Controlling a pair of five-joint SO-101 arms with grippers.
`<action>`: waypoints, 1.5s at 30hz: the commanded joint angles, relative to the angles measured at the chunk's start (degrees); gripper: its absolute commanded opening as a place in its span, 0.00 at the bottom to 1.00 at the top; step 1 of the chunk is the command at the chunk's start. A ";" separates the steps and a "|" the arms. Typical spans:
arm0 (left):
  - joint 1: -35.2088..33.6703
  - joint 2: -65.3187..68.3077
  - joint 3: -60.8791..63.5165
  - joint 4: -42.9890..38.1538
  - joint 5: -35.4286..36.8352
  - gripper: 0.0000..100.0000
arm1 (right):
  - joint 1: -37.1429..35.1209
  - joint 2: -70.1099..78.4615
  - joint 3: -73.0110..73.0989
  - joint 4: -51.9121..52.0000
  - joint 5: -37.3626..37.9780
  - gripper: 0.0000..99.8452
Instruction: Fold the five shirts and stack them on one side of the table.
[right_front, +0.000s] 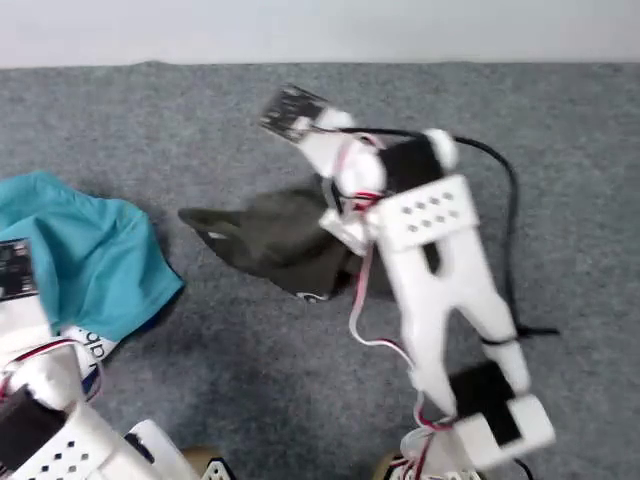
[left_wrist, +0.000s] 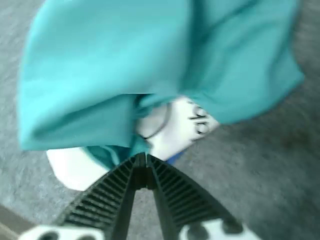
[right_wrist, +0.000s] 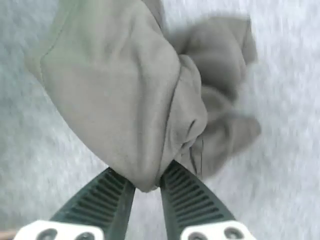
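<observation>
The grey table (right_front: 250, 400) has a rough, felt-like top, so cloth will likely drag on it rather than slide. The teal shirt (left_wrist: 110, 65), the bigger heap, looks thin, light and limp. It will probably sag and bunch wherever it is lifted, so a hem or shoulder seam seems a better place to take hold than the loose middle. It spreads just ahead of the left gripper (left_wrist: 145, 162), whose jaws are pressed together with their tips right at the shirt's near edge; I cannot tell whether any cloth is caught between them. The olive shirt (right_wrist: 115, 90) seems a little heavier but just as floppy, and it is crumpled, so I judge it needs spreading flat before any fold will hold. The right gripper (right_wrist: 147, 182) is clamped on a thick fold of it, and the rest of the shirt trails away beyond the fingertips onto the table. A white shirt (left_wrist: 172, 132) peeks out from under the teal one, just past the left gripper's tips.
</observation>
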 joint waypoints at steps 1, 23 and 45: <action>6.15 -0.44 -2.59 2.02 -0.79 0.01 | 5.93 -9.89 9.05 2.42 2.46 0.01; 43.52 0.09 11.12 -9.05 6.15 0.01 | 27.91 -18.59 30.68 1.89 1.76 0.02; 44.84 0.09 16.13 -13.89 4.04 0.10 | 44.88 -26.59 30.95 2.51 1.67 0.22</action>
